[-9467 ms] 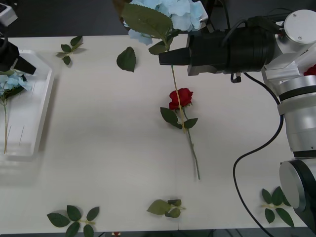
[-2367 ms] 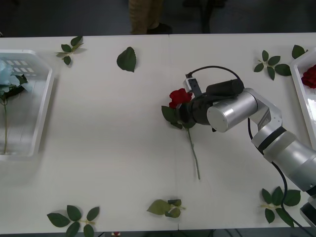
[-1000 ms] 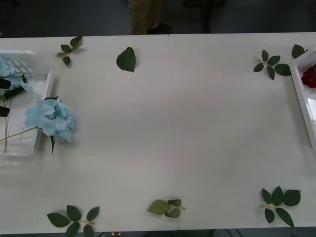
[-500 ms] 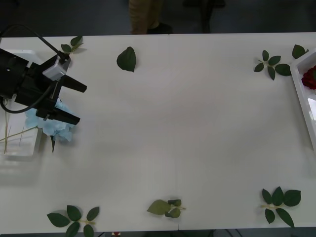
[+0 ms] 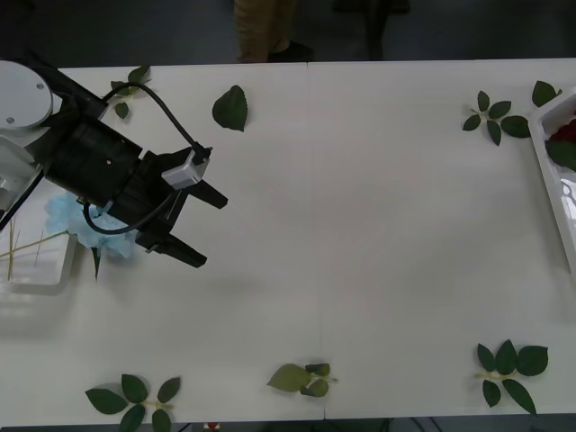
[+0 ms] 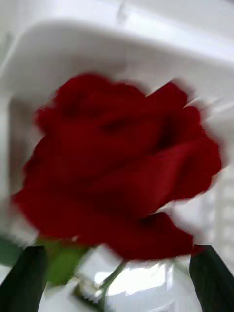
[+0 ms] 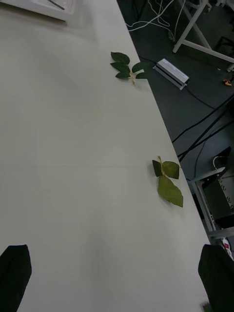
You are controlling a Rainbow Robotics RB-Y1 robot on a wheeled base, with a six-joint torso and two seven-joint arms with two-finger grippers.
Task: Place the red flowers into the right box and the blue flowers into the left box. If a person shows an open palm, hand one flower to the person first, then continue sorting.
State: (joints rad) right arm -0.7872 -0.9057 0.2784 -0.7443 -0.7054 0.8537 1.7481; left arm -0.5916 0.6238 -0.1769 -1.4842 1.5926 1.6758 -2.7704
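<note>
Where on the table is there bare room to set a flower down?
The wide middle, between the left gripper and the right box, is bare. Leaf sprigs dot the near edge; the left side around the blue flower is crowded.

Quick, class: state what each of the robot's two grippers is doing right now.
Left gripper: open, empty, above the white table.
Right gripper: open, holding nothing, over the deep red rose in the white plastic tray-like box.

1. The front view looks down over the table [image 5: 360, 225].
2. The left wrist view faces along the table, sharing a leaf sprig [image 7: 168, 178] [image 5: 301, 378] at its near edge.
3. The right wrist view sits very close above a rose [image 6: 122, 165].
</note>
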